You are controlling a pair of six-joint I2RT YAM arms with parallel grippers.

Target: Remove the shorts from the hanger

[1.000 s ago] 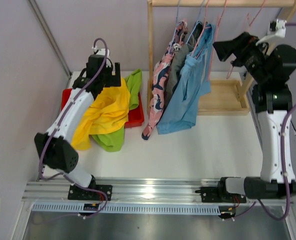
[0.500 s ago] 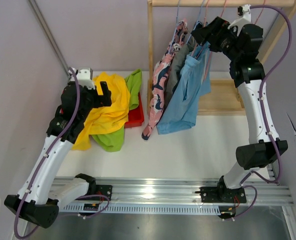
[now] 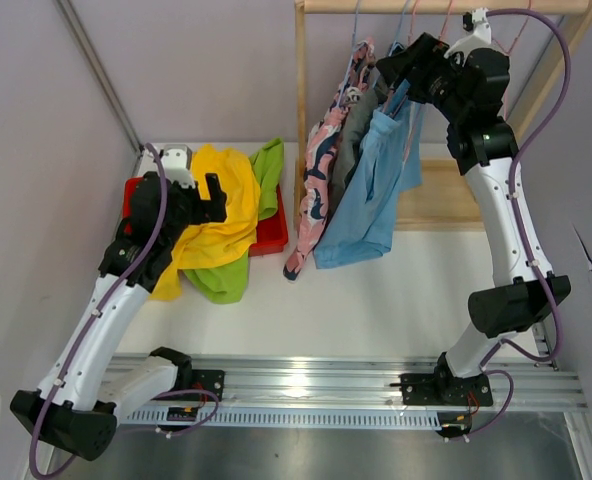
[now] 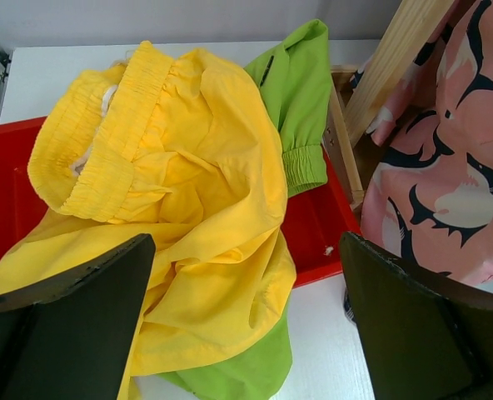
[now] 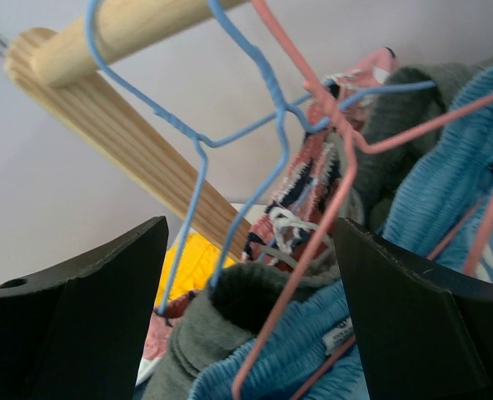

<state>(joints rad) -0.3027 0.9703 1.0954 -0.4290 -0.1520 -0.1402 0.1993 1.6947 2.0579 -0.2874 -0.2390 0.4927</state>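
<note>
Wooden rack (image 3: 301, 120), far right: light blue shorts (image 3: 371, 190) hang rightmost, dark grey shorts (image 3: 349, 140) and pink-print shorts (image 3: 321, 150) left of them. Yellow shorts (image 3: 216, 215) and lime green shorts (image 3: 221, 280) lie on the red bin (image 3: 271, 235). Right gripper (image 3: 398, 68) is spread at the pink hanger (image 5: 313, 242); pinch waistband cloth, not wire. Left gripper (image 4: 246, 242) is spread over the yellow.

The yellow shorts (image 3: 214, 215) lie crumpled in a heap, elastic waistband gaping upward. They are draped over the lime green shorts (image 3: 268, 172) — both spill across a red tray (image 3: 273, 236) onto the tabletop (image 3: 376, 300). The other three hang close together from wire hangers (image 5: 273, 83) on a wooden rail (image 3: 426, 6). The pink printed shorts (image 3: 321, 170), navy and white on pink, are at the left. The dark grey shorts (image 3: 354, 140) are in the middle, largely hidden. The light blue shorts (image 3: 371, 195) are at the right — ribbed waistband bunched at the top.
</note>
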